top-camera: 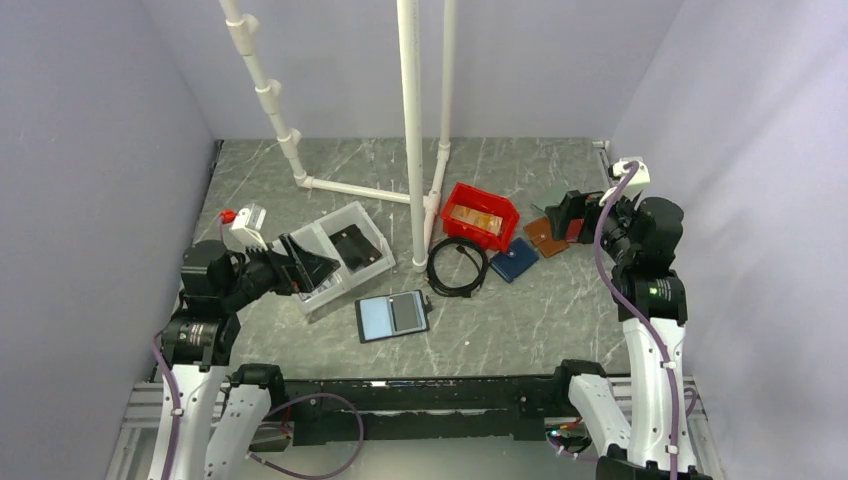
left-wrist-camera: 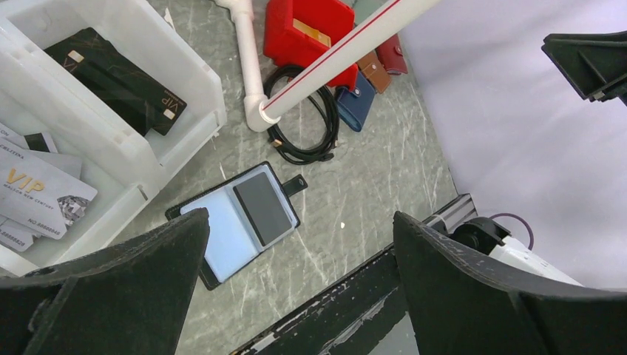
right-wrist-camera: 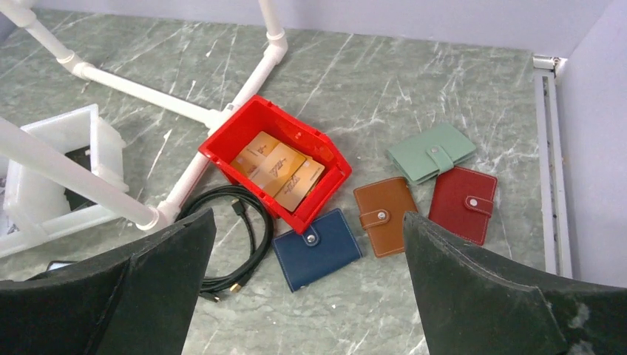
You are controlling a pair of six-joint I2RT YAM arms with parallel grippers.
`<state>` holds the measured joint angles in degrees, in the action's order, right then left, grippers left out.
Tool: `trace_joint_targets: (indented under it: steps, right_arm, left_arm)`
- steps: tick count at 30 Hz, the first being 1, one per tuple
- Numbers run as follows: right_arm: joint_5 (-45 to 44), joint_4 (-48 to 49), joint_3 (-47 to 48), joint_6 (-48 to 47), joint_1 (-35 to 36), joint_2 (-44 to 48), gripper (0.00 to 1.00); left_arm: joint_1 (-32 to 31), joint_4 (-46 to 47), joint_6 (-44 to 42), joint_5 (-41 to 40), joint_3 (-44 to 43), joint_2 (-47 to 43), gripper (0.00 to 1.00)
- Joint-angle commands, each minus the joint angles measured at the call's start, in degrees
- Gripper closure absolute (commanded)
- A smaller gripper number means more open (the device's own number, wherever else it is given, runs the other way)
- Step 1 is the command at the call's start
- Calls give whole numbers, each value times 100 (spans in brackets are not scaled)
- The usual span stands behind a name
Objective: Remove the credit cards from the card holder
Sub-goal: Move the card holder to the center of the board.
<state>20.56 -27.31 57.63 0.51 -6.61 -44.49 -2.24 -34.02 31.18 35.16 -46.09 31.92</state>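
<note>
Four wallets lay close together, so I feared grabbing the brown wallet by mistake. The holder was snapped shut, so it could just slide on the desk, and the cable lay close enough to snag. Both tools were wide open and held nothing. The holder lay flat on the desk, well below and to the side of my right tool, right by the red bin; my left tool hung well apart.

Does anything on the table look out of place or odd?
Only the folio stands out: it lies open and askew at the table's near middle, while the navy card holder by the red bin is snapped shut. Nothing looks spilled or damaged.
</note>
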Motion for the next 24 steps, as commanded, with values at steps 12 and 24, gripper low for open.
trace_joint_targets:
  steps: [12,24]
  right_arm:
    - [1102,-92,-268,-750,-69,-46,0]
    - [1856,-1179,-639,-4187,444,-1117,0]
  left_arm:
    - [-16,-77,-201,354,34,-49,0]
    - [-21,1153,-969,-154,35,1267,1]
